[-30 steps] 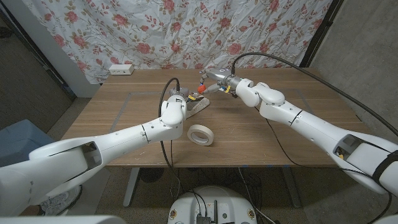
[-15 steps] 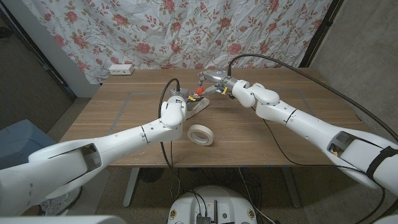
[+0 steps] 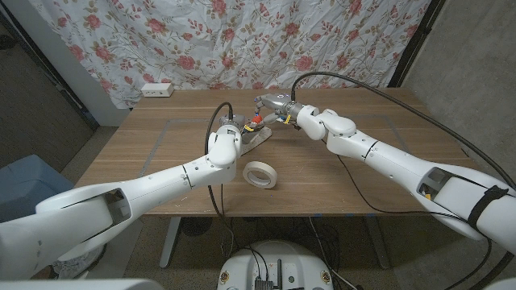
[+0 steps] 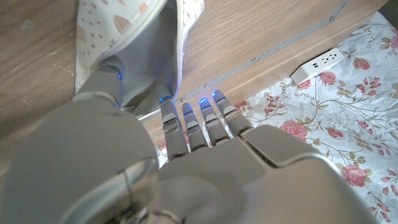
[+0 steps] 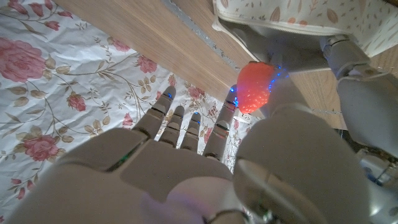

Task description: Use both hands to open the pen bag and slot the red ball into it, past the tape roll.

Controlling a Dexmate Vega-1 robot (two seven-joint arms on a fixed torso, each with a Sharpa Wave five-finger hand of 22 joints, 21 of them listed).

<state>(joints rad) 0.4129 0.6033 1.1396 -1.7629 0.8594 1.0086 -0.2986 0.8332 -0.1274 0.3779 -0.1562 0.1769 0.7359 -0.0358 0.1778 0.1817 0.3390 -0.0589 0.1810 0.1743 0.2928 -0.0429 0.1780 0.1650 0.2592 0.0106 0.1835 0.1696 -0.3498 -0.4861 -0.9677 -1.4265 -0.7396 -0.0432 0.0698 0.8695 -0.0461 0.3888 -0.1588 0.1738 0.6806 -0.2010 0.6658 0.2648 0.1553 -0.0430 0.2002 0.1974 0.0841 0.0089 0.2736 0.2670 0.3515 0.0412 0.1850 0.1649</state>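
The pen bag (image 3: 256,137), white with a small leaf print, lies at the middle of the table. My left hand (image 3: 229,129) holds its far edge; the left wrist view shows the pen bag (image 4: 118,28) unzipped, its grey lining spread by the thumb inside. My right hand (image 3: 274,103) hovers just behind the bag and pinches the red ball (image 3: 255,119) between thumb and a finger. In the right wrist view the red ball (image 5: 255,84) hangs right at the pen bag (image 5: 292,15) mouth. The white tape roll (image 3: 260,174) lies flat nearer me, apart from both hands.
A white power strip (image 3: 157,90) sits at the table's far left edge, before the flowered curtain (image 3: 242,40). Thin tape lines mark a rectangle on the wooden table (image 3: 347,177). Cables arch over both arms.
My right hand has moved toward the picture's left with the red ball, closer over the bag's mouth. The left hand and the tape roll have stayed put.
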